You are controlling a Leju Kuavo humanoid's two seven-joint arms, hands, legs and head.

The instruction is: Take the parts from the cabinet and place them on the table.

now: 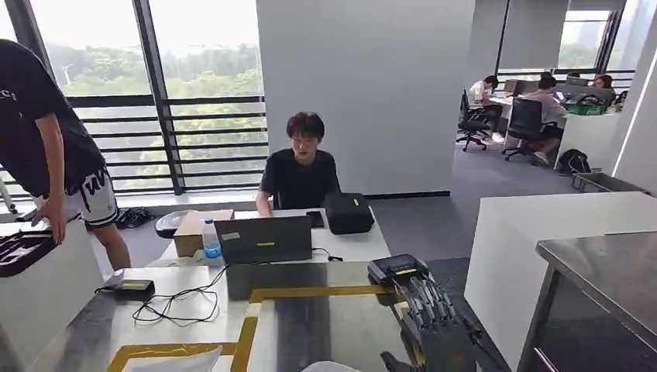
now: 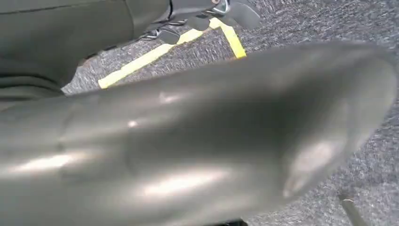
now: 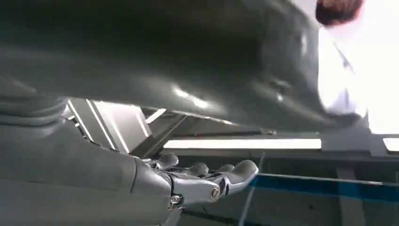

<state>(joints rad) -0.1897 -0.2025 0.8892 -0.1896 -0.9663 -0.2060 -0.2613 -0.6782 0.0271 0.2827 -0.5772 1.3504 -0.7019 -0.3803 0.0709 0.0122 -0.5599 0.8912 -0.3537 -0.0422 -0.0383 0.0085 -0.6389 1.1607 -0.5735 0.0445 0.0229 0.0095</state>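
One robot hand, the right hand (image 1: 434, 322), rises at the near edge of the head view, dark fingers (image 1: 424, 298) spread apart and pointing up, nothing held in them. The right wrist view shows the same fingers (image 3: 207, 172) extended and empty beneath the thick grey thumb (image 3: 188, 61). The left hand (image 2: 197, 141) appears in its own wrist view as a large blurred grey thumb above grey carpet (image 2: 329, 23) crossed by yellow tape (image 2: 164, 49); whether its fingers lie apart or together cannot be told.

Beneath the right hand lies a shiny metal table (image 1: 325, 325) marked with yellow tape lines (image 1: 310, 293). A black device (image 1: 397, 268) sits just beyond the fingertips, and a small black box (image 1: 133, 288) with a loose cable (image 1: 178, 304) lies toward the left. Further on, a white desk (image 1: 352, 246) carries an open laptop (image 1: 263, 239), a water bottle (image 1: 211, 240), a cardboard box (image 1: 197, 230) and a black case (image 1: 349, 212). A seated person (image 1: 300, 170) faces the laptop. A standing person (image 1: 46, 147) leans over a white counter (image 1: 46, 287) on the left, beside a dark tray (image 1: 19, 252) whose contents are too small to make out. No part can be picked out with certainty. A steel surface (image 1: 604, 279) sits at the right. Far back, people work at desks (image 1: 542, 101).
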